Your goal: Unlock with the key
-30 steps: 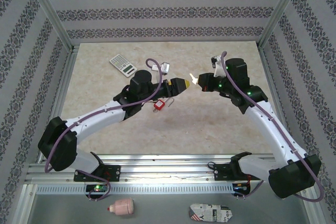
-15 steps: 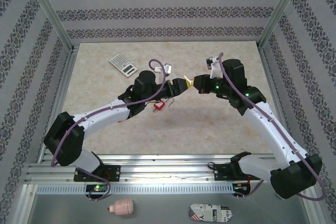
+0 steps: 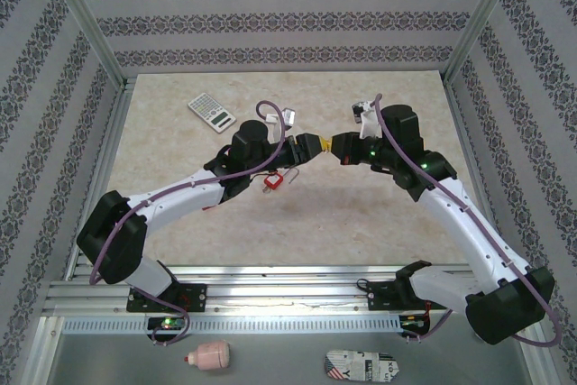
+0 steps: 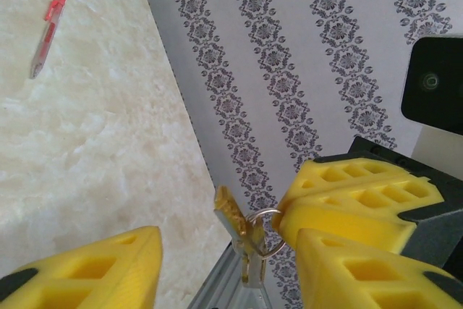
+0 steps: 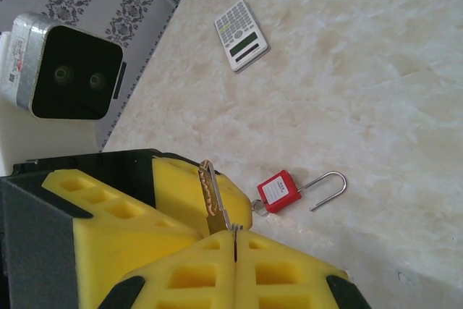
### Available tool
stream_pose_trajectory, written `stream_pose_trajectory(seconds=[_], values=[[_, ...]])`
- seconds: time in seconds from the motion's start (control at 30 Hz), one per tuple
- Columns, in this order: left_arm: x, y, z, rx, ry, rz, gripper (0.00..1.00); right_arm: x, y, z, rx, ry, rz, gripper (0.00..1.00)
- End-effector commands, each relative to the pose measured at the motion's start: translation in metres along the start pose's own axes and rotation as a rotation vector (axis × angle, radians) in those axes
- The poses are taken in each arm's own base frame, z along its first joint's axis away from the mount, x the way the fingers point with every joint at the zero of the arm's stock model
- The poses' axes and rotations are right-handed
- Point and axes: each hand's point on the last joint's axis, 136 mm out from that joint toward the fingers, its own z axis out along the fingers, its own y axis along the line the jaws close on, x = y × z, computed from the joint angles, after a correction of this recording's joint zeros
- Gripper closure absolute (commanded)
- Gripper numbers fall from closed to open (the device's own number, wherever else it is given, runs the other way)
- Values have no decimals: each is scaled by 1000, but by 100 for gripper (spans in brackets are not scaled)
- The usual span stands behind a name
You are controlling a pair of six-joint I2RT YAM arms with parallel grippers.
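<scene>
Above the middle of the table (image 3: 361,214), in the top view, the left gripper (image 3: 312,145) and the right gripper (image 3: 336,144) meet tip to tip. The red padlock (image 3: 273,182) lies on the table at about seven o'clock from them, and a calculator (image 3: 211,113) sits at ten o'clock. The key is too small to make out from up there.

From the left wrist, the left gripper's fingers (image 4: 94,273) stand spread at seven and five o'clock. The key (image 4: 231,213) rises between them, touching neither. Its ring (image 4: 265,233) hangs against the right gripper (image 4: 288,208), which reaches in from three o'clock. A red pen (image 4: 47,30) lies at eleven o'clock.

From the right wrist, the right gripper (image 5: 235,233) has its fingers pressed together on the key (image 5: 210,193), pinching its head, blade pointing to twelve o'clock. The padlock (image 5: 278,192) rests on the table at three o'clock of the blade.

This looks like a handover, and the risk lies there. If the left fingers clamp only the blade tip or the loose ring, the thin key could swivel or slip. If the right grip lets go before the left is firm, the key drops to the table. A skewed hold would also leave the blade badly aimed for the padlock.
</scene>
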Motion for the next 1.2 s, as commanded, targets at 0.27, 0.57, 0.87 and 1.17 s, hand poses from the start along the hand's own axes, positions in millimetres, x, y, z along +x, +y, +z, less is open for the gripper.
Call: stream_pose_trajectory(seconds=[0.27, 0.57, 0.87, 1.17], values=[[-22, -18, -2, 42, -67, 46, 55, 7, 10, -3, -41, 11, -4, 100], [-26, -9, -2, 20, -78, 45, 63, 15, 9, 0, -49, 31, 0, 100], [-26, -3, 0, 10, -74, 38, 84, 17, 7, 3, -45, 34, 3, 100], [-23, 3, -1, -4, -67, 43, 100, 16, 7, 4, -45, 29, 2, 100]])
